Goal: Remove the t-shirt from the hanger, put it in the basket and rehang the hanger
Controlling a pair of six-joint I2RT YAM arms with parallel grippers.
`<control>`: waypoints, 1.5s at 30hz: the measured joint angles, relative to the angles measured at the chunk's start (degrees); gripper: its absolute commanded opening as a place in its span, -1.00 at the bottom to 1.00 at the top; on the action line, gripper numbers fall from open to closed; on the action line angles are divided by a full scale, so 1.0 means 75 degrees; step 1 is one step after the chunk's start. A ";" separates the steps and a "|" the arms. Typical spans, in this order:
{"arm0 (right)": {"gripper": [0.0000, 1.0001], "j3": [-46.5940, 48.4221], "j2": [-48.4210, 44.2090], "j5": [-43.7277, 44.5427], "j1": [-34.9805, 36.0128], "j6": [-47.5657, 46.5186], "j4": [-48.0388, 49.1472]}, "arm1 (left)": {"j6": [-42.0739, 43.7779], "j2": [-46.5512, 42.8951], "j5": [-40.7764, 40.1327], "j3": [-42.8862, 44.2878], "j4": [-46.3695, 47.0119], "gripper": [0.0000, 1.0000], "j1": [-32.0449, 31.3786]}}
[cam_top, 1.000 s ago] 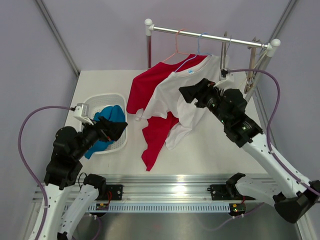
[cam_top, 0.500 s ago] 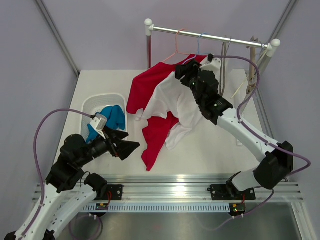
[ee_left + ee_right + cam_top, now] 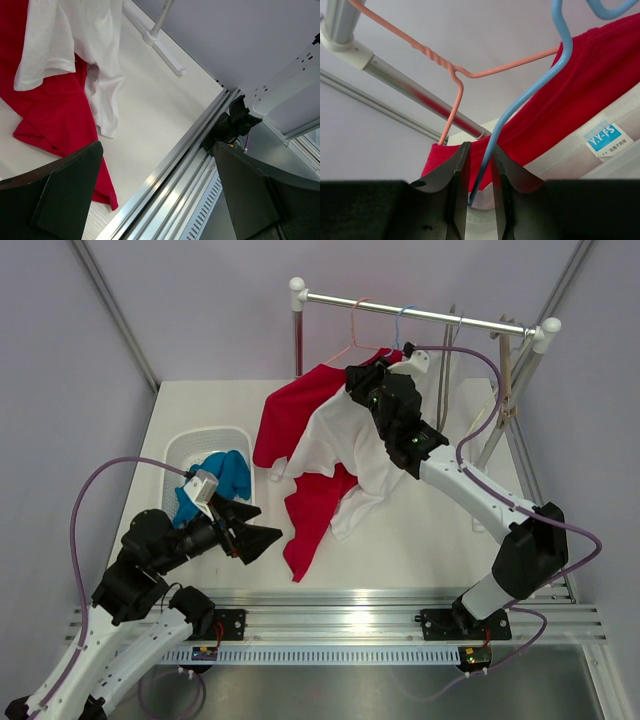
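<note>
The white t-shirt (image 3: 350, 445) is hanging on a blue hanger (image 3: 530, 96), which is hooked over the metal rail (image 3: 420, 313) at the back of the table (image 3: 420, 530). The shirt's lower part is trailing down onto the table surface. Just behind it, a red t-shirt (image 3: 300, 410) is hanging on a pink hanger (image 3: 436, 56) on the same rail, its hem also lying on the table, partly under the white one.

The right arm is reaching up to the collar of the white shirt. In the right wrist view, the right pincer (image 3: 479, 175) is standing with its two fingers (image 3: 457, 175) narrowed on either side of the blue hanger's sloping wire, just below the red collar. Whether they are actually clamping the wire, I cannot tell. A small blue-and-white label (image 3: 603, 139) is showing inside the white shirt's neck.

The left pincer (image 3: 253, 525) is hanging wide open and holding nothing, high over the near left part of the table, pointing toward the shirts' lower edges and apart from them. Beside it a white basket (image 3: 175, 450) is sitting on the table with a blue cloth (image 3: 228, 472) lying in it.
</note>
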 measured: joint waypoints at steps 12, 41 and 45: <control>-0.99 -0.0323 -0.0568 -0.0565 0.0003 0.0090 0.0099 | 0.0058 0.0379 -0.0017 0.0000 0.0029 0.98 -0.0009; -1.00 -0.2320 -0.2122 -0.3383 0.0006 0.0192 -0.0723 | -0.1081 0.2801 0.0230 0.1370 0.1172 0.86 -0.0017; -1.00 -0.2891 -0.2530 -0.3692 0.0009 0.0221 -0.0956 | -0.1274 0.3281 0.0198 0.1629 0.1390 0.78 -0.0128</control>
